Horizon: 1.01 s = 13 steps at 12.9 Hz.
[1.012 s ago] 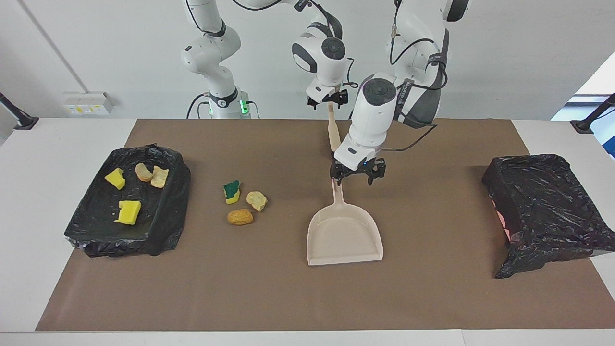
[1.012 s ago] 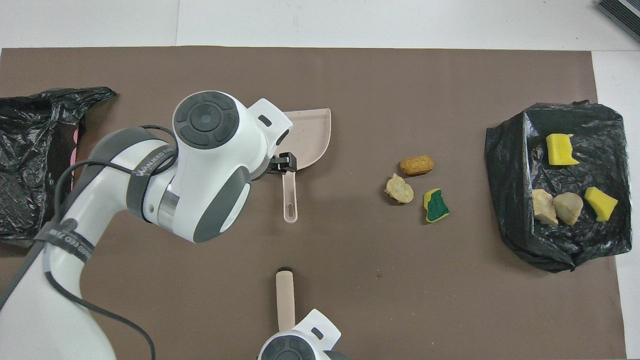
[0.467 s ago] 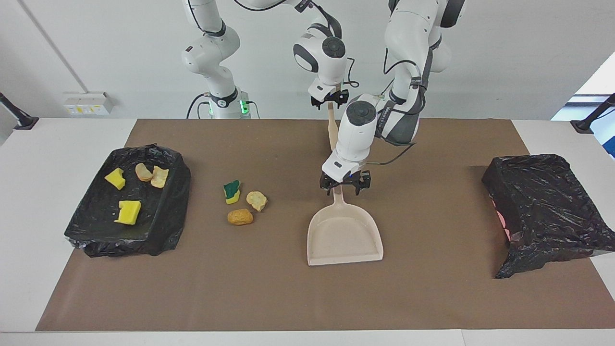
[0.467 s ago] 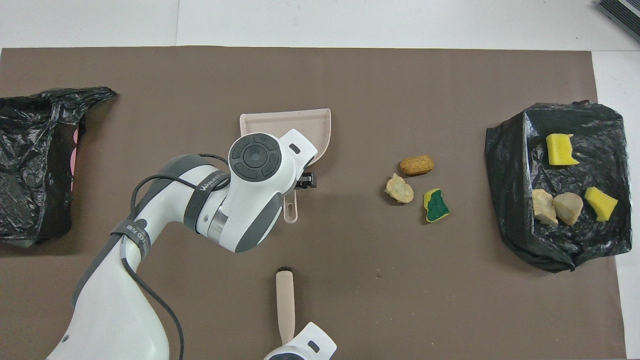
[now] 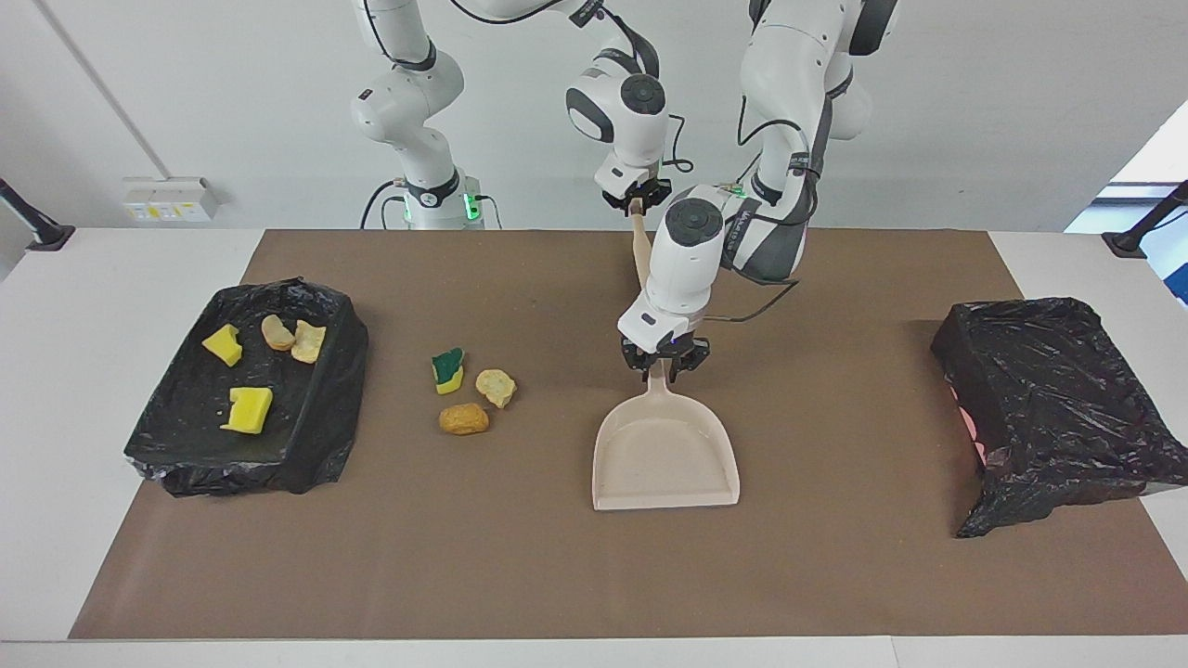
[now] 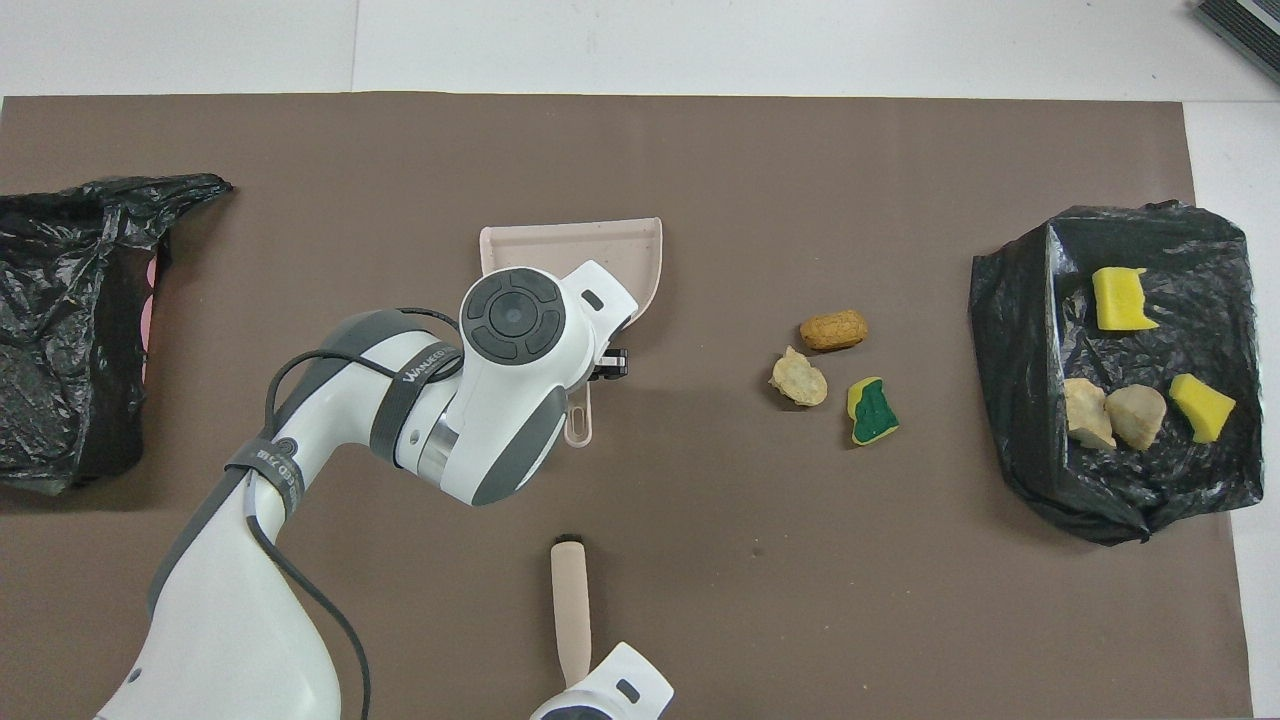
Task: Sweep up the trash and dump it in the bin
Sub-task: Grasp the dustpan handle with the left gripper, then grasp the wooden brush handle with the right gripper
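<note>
Left gripper (image 5: 665, 368) is closing on the dustpan (image 5: 665, 456) handle, right gripper (image 5: 636, 201) on the brush (image 6: 571, 610) handle — tools readied to sweep 3 trash (image 5: 471, 390) pieces on the mat; 4 lie in the bin (image 5: 316, 436).

Arm shells: you see glossy white, rounded links.
Joint caps: dark grey discs.
Cables: black, looped outside.
Grippers: black fingers.
Base light: green glow.

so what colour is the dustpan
Pale beige, the dustpan shows best in the facing view.
</note>
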Motion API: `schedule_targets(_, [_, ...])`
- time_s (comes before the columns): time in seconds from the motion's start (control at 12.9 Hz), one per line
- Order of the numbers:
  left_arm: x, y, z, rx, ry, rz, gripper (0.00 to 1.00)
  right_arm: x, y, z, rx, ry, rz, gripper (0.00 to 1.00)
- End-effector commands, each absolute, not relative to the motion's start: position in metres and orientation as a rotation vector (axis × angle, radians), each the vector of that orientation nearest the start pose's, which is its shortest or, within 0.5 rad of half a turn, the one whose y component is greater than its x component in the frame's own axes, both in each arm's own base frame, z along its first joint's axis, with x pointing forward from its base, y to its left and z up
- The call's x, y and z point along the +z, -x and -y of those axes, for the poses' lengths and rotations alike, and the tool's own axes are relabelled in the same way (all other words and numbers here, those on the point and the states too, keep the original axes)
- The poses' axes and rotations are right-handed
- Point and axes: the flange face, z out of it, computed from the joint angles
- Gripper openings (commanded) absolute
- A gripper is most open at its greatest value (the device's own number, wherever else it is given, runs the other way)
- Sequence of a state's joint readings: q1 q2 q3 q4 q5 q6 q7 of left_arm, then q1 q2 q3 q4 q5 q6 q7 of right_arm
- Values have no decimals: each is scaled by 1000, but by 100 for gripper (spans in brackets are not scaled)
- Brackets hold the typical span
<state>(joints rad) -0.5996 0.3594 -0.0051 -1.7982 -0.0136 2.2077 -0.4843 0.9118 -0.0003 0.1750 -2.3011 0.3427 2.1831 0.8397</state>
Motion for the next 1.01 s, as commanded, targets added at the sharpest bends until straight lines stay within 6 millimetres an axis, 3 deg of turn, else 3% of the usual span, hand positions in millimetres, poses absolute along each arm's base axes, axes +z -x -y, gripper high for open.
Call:
schedule_targets(0.0, [348,-527,363,-23,3149,-263,0,341,-222,-454,436,3029,-34,0])
schedule_targets(0.23, [360,-532,356,-19,3127,-418,0,346,-236,-455,428,3029,-50,0])
schedule_targets(0.47, [371,-539,349,-16,3114,-414,0,369,-260,-430,465,3060,-93,0])
schedule_targets(0.54, [372,-541,350,-35,3107,-453,0,381,-268,-418,475,3068,-103,0])
schedule_targets(0.7, [385,-550,349,-92,3019,-793,0,397,-295,-379,513,3091,-72,0])
schedule_targets(0.86, [386,-564,321,-62,2962,-967,0,414,-326,-336,497,3110,-54,0])
schedule_targets(0.93, [385,-564,318,-48,2889,-1155,0,420,-340,-320,466,3116,-53,0])
